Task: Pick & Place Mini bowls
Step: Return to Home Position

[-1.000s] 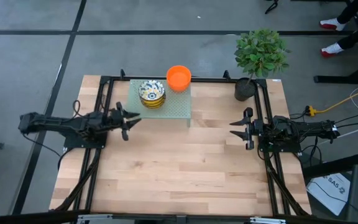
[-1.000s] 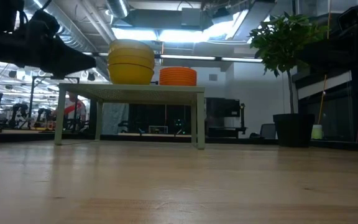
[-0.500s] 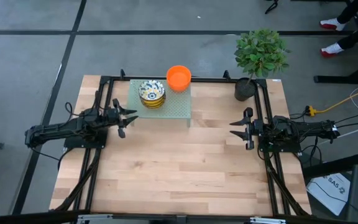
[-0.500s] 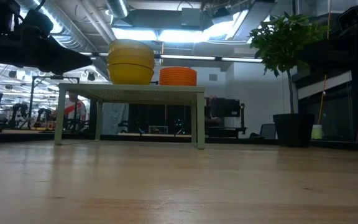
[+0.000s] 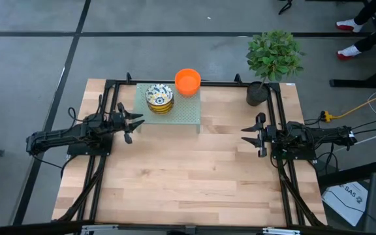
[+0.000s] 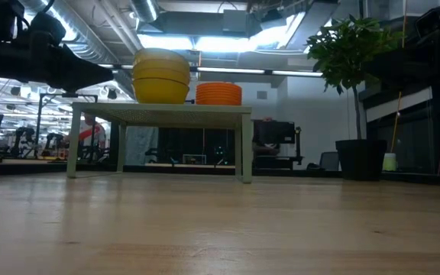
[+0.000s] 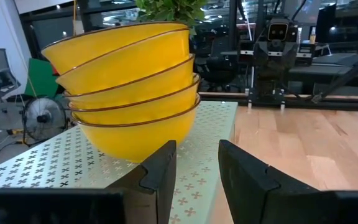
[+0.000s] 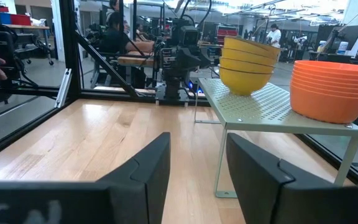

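Two stacks of mini bowls stand with their bases on a pale green perforated stand (image 5: pixel 175 112) at the table's far middle. One stack is patterned inside and yellow outside (image 5: pixel 160 98) (image 7: pixel 129 93). The other is plain orange (image 5: pixel 188 81) (image 8: pixel 331 87). My left gripper (image 5: pixel 134 127) hovers open just left of the stand, pointing level at the yellow stack; in its wrist view it (image 7: pixel 197 174) has nothing between its fingers. My right gripper (image 5: pixel 245 135) (image 8: pixel 197 168) hovers open at the table's right, pointing left, well away from the stand.
A dark pot with a green plant (image 5: pixel 258 93) stands at the far right corner. Black frame rails (image 5: pixel 103 163) run along both sides of the table. Bare wooden tabletop (image 5: pixel 188 176) lies between the arms and toward the near edge.
My left arm has swung about its base, so its gripper now points slightly toward the far edge, at the patterned stack on the stand. Since half a second ago it has kept still. The gap between its fingers looks the same.
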Motion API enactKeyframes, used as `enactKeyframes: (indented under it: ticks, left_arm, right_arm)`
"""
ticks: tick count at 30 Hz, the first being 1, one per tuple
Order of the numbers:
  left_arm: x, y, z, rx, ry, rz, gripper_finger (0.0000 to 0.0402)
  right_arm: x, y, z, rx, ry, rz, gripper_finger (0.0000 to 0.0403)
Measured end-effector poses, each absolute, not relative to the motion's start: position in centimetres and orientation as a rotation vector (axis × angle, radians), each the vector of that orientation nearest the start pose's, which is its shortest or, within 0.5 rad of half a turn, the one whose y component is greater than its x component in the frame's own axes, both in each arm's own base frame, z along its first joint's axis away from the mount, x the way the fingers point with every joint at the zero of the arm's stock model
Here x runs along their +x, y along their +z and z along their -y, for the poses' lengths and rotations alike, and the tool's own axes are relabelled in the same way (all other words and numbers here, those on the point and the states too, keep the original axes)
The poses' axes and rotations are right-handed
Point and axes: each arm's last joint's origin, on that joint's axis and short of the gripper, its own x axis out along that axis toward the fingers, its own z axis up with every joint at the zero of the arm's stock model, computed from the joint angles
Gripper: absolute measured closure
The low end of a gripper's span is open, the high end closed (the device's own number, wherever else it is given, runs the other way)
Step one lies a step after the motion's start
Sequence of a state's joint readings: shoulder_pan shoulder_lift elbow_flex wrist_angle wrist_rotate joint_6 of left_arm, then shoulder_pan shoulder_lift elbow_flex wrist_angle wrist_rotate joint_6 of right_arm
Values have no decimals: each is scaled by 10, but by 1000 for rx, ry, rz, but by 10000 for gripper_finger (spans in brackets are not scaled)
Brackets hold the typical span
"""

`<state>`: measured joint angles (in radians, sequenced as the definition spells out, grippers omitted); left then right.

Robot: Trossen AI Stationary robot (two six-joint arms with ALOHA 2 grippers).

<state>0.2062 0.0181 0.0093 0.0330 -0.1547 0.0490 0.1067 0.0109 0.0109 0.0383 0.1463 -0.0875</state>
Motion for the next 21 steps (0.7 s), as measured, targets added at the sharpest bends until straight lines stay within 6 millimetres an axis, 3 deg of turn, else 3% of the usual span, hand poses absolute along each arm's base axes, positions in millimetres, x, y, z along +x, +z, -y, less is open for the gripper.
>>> enactKeyframes:
  ticks: [21]
  left_arm:
    - [95,168,-24,48,361,15,286]
  right_arm:
    - [97,170,-7,-83,-18,35,247]
